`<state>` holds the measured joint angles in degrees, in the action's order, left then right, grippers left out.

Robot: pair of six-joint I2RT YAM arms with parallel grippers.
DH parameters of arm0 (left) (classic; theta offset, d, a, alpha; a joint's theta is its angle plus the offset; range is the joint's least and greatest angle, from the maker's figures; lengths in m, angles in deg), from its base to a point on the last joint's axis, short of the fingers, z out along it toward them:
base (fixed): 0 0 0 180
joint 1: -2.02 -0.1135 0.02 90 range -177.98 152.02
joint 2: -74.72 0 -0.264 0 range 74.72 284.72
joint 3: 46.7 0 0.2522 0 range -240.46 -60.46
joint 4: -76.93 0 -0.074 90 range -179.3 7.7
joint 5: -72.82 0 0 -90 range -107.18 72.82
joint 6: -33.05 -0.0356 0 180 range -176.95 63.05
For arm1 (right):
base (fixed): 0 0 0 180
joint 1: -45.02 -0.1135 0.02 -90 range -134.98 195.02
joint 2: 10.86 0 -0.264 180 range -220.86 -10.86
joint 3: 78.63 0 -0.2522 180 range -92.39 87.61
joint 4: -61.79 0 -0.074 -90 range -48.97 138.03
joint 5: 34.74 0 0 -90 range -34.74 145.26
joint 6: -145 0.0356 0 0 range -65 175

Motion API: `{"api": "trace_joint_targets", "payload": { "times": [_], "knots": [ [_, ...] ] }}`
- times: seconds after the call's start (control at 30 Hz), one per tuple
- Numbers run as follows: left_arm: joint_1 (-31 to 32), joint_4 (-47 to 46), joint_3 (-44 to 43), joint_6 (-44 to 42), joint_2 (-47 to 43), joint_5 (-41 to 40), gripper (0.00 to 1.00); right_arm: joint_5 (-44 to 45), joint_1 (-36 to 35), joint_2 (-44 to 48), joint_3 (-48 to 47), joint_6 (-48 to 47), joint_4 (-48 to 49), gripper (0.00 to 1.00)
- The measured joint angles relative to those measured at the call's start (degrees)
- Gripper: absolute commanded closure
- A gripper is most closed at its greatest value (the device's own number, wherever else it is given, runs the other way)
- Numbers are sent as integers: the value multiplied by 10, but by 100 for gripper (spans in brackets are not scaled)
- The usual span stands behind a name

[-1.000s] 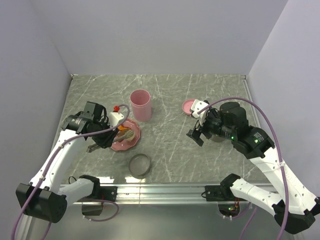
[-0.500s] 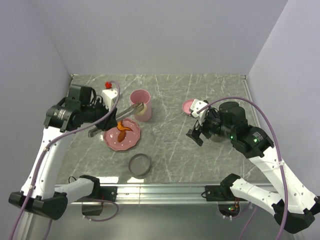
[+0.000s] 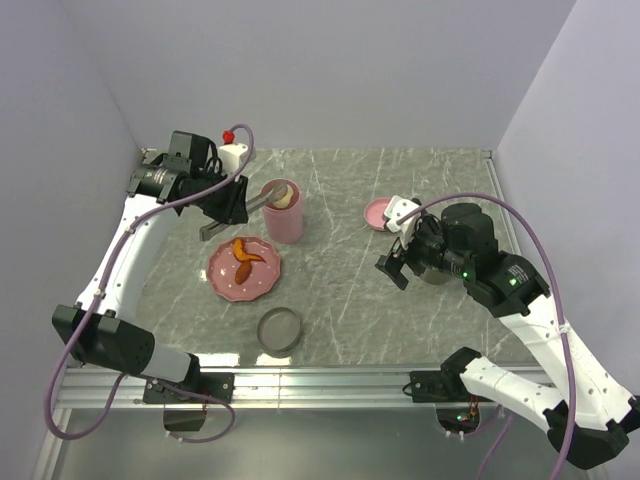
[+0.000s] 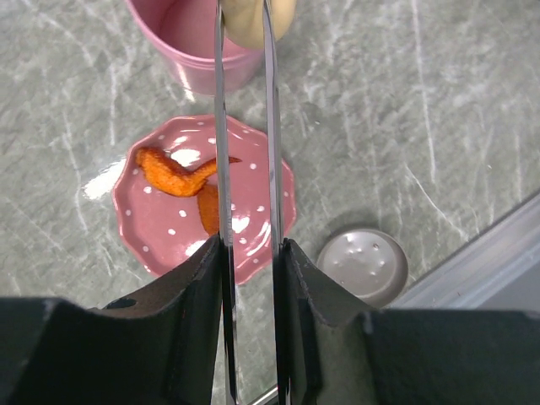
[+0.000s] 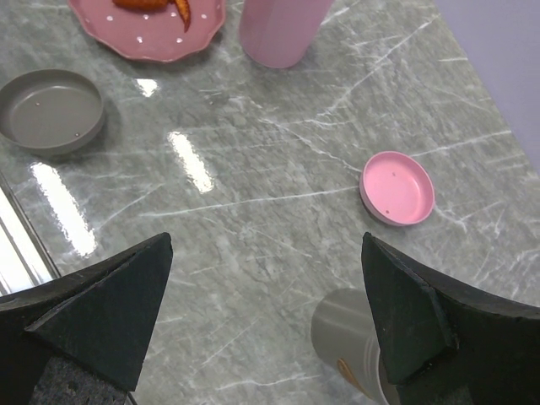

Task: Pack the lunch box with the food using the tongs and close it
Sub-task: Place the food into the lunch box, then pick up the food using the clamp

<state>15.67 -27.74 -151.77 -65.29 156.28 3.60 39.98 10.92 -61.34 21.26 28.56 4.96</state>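
My left gripper (image 4: 251, 249) is shut on the silvery tongs (image 4: 219, 126), squeezing both arms together. The tong tips pinch the pale beige ball (image 4: 253, 21) just over the open mouth of the pink lunch box (image 4: 198, 46). In the top view the left gripper (image 3: 228, 205) is left of the lunch box (image 3: 283, 215), with the ball (image 3: 282, 196) at its rim. The orange-red strip (image 3: 243, 256) lies on the pink dotted plate (image 3: 244, 285). My right gripper (image 3: 400, 262) hangs open and empty over the table, far to the right.
The pink lid (image 3: 380, 212) lies right of the lunch box. A grey round lid (image 3: 279, 328) sits near the front edge. A grey container (image 5: 350, 337) stands under my right gripper (image 5: 261, 287). Walls close in the table on three sides.
My left arm has lifted the tongs off the plate and swung them back and to the right, carrying the ball to the lunch box mouth. The right arm has not moved.
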Motion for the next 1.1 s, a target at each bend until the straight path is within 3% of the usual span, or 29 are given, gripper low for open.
{"api": "trace_joint_targets", "payload": {
  "times": [0.27, 0.6, 0.93, 1.1],
  "knots": [
    [-3, -21, 0, 7, 11, -28, 66, 9, 9, 12, 4, 3, 2, 0],
    [-3, -24, 0, 5, 26, -37, 42, 9, 12, 13, 4, 5, 2, 0],
    [-5, -21, -18, 6, 23, -37, 43, 8, 14, 12, 4, 5, 2, 0],
    [-20, -9, -5, 7, -21, -35, 43, 9, 14, 10, 4, 4, 2, 0]
  ]
}}
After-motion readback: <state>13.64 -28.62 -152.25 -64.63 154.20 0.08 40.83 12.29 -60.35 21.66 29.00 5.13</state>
